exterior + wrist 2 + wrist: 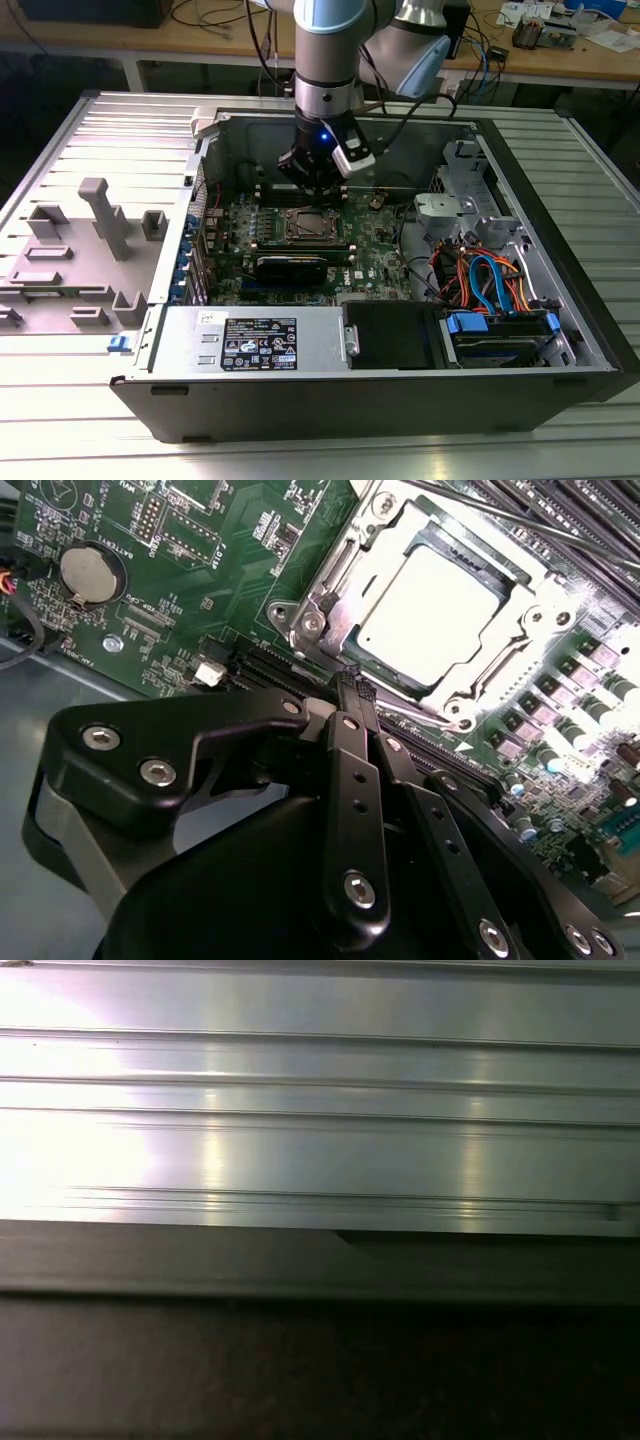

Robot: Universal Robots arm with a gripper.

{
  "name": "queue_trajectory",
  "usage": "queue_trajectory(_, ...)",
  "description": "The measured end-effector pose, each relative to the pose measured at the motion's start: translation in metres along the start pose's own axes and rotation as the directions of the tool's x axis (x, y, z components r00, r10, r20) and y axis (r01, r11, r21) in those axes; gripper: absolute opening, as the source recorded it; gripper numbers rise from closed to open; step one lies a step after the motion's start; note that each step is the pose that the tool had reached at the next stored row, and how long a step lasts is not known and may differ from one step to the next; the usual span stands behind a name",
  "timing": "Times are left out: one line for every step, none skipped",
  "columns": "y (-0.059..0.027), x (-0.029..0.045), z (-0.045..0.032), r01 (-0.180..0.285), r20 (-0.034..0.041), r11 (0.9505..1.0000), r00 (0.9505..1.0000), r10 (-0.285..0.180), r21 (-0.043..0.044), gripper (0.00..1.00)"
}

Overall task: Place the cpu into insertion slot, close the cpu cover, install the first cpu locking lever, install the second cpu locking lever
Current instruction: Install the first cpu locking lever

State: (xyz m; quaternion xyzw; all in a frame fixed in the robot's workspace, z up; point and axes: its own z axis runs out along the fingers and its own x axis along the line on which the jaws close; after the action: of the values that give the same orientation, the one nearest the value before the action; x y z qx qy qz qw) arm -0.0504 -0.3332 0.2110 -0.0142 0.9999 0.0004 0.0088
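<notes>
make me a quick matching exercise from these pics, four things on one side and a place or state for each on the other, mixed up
Things:
1. cpu
2. cpu cover
3. gripper
4. round coin battery

Places or states:
A. shut, tips just beside the socket's edge
B. lying in the socket, shiny metal top showing
C. set in the green board, away from the socket
D. folded down, framing the chip

Pairs: 1-B, 2-D, 3-A, 4-C

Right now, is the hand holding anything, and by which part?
Nothing is held. The hand is shut with its fingertips together beside the insertion slot, where the cpu already sits under the closed cpu cover.
</notes>
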Motion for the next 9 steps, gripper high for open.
queue_trajectory(0.0, -0.0004, 0.0003, 0.0, 0.0001, 1.0, 1.0, 0.0, 0.0, 0.11)
queue_trajectory(0.0001, -0.0008, 0.0011, 0.0, 0.0001, 1.0, 1.0, 0.0, 0.0, 0.11)
queue_trajectory(0.0001, -0.0013, 0.002, 0.0, 0.0001, 1.0, 1.0, 0.0, -0.0001, 0.11)
queue_trajectory(0.0002, -0.0019, 0.0027, 0.0, 0.0, 1.0, 1.0, 0.0, 0.0, 0.11)
queue_trajectory(0.0003, -0.0025, 0.0035, 0.0, 0.0, 1.0, 1.0, 0.0, 0.0, 0.11)
queue_trajectory(0.0003, -0.0027, 0.0042, 0.0, 0.0, 1.0, 1.0, 0.0, 0.0001, 0.11)
queue_trajectory(0.0003, -0.0028, 0.0042, 0.0, 0.0, 1.0, 1.0, 0.0, 0.0007, 0.11)
queue_trajectory(0.0003, -0.0028, 0.0043, 0.0, 0.0001, 1.0, 1.0, 0.0, 0.001, 0.11)
queue_trajectory(0.0003, -0.0028, 0.0043, 0.0, 0.0001, 1.0, 1.0, 0.0, 0.0011, 0.11)
